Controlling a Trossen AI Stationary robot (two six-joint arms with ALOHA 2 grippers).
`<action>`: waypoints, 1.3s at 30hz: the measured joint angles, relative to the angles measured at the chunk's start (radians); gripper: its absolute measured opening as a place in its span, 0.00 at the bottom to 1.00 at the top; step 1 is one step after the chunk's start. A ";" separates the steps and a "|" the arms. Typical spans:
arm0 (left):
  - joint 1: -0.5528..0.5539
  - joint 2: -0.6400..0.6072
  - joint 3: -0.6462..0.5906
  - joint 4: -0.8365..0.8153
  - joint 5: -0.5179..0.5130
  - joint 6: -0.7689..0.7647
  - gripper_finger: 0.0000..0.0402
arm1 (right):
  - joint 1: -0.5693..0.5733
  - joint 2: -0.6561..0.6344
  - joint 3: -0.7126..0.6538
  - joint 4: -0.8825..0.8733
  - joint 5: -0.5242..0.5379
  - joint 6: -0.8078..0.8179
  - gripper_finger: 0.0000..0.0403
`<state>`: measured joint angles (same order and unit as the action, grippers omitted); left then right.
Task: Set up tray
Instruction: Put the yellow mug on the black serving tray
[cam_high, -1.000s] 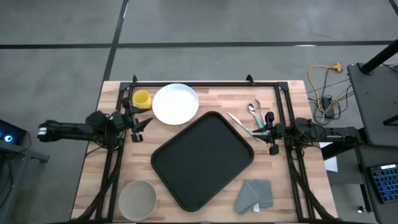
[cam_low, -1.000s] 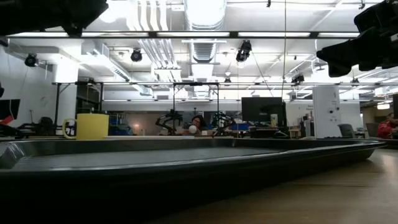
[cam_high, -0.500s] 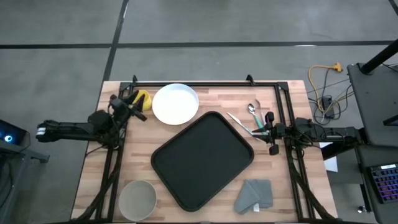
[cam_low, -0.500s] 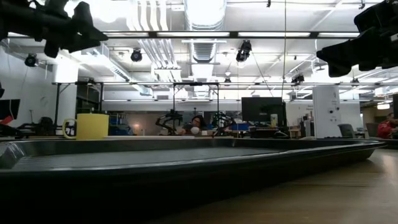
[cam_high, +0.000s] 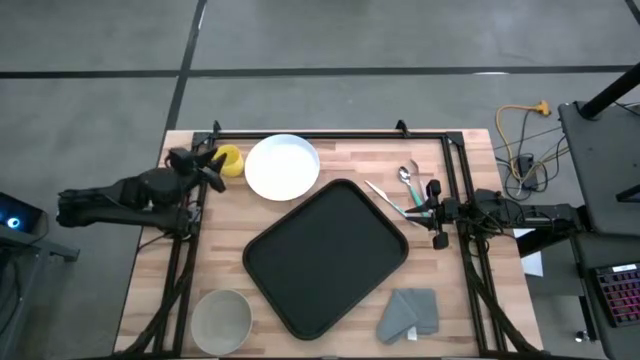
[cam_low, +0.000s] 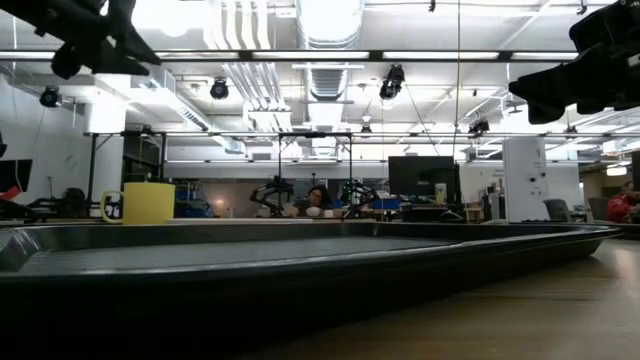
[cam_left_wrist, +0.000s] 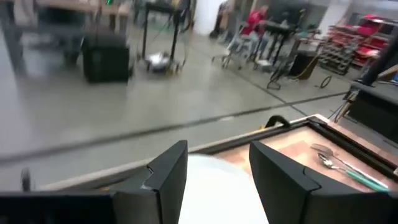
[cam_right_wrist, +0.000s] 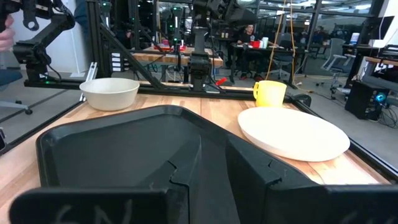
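The black tray (cam_high: 326, 256) lies bare mid-tabletop. The left tool (cam_high: 212, 172), fingers spread, hovers just beside the yellow mug (cam_high: 229, 159), left of the white plate (cam_high: 282, 166); coming in skewed could tip it. The right tool (cam_high: 432, 213) waits beside the cutlery (cam_high: 400, 193), jaws narrowed, gripping nothing. Beyond the wooden tabletop (cam_high: 450, 310): an open workshop.

Two dark jointed arms, black angular fingers (cam_left_wrist: 163, 180), matte housings

High cam overhead, low cam table-level; both share tray (cam_high: 326, 254).
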<state>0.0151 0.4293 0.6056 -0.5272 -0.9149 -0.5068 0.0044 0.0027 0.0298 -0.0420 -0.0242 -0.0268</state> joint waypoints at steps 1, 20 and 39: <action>0.000 0.006 0.012 -0.045 0.000 -0.047 0.40 | 0.000 0.000 0.000 0.000 0.000 0.000 0.17; 0.086 0.048 0.062 -0.139 0.235 -0.149 0.40 | 0.000 0.000 0.000 0.000 0.000 0.000 0.17; 0.598 0.319 0.110 -0.249 0.636 -0.048 0.40 | 0.000 0.000 0.000 0.000 0.000 0.000 0.17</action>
<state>0.6130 0.7479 0.7155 -0.7764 -0.2789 -0.5544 0.0040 0.0025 0.0299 -0.0422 -0.0246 -0.0269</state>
